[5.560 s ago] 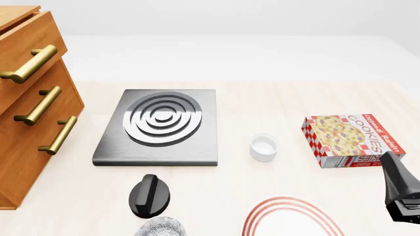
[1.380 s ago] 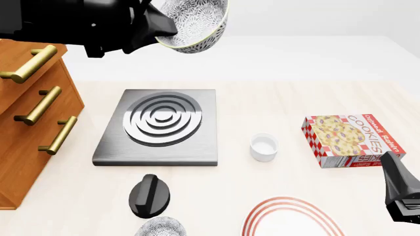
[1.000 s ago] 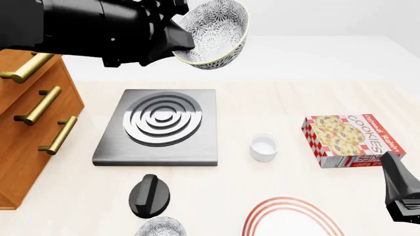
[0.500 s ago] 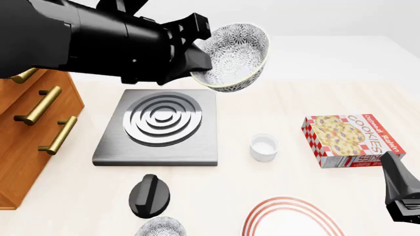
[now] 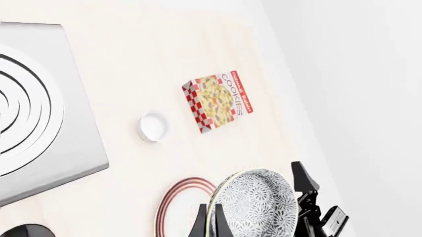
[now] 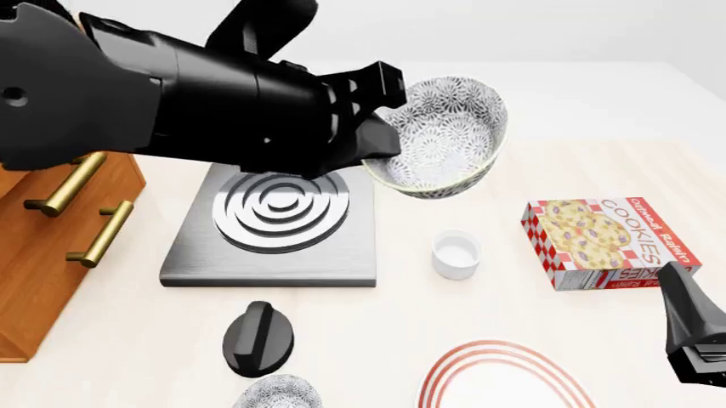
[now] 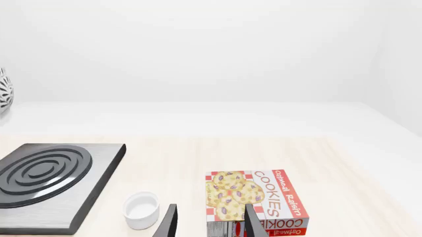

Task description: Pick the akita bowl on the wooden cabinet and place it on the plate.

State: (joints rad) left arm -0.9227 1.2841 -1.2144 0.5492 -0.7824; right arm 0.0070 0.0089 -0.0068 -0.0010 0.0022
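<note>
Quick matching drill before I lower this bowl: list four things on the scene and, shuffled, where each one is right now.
Things:
1. akita bowl
2. white cup
3. cookie box
4. plate

Places:
A. near table edge, partly cut off in the front view
B. held in the air by the left gripper
C. far right on the table
D. between stove slab and cookie box

Pairs: 1-B, 2-D, 3-C, 4-A

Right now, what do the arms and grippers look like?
Both are plain glossy black, with no visible cables or markings. The left arm is a thick rounded housing; the left gripper has thin wedge fingers. The right gripper shows two slim, tapered dark blades.
</note>
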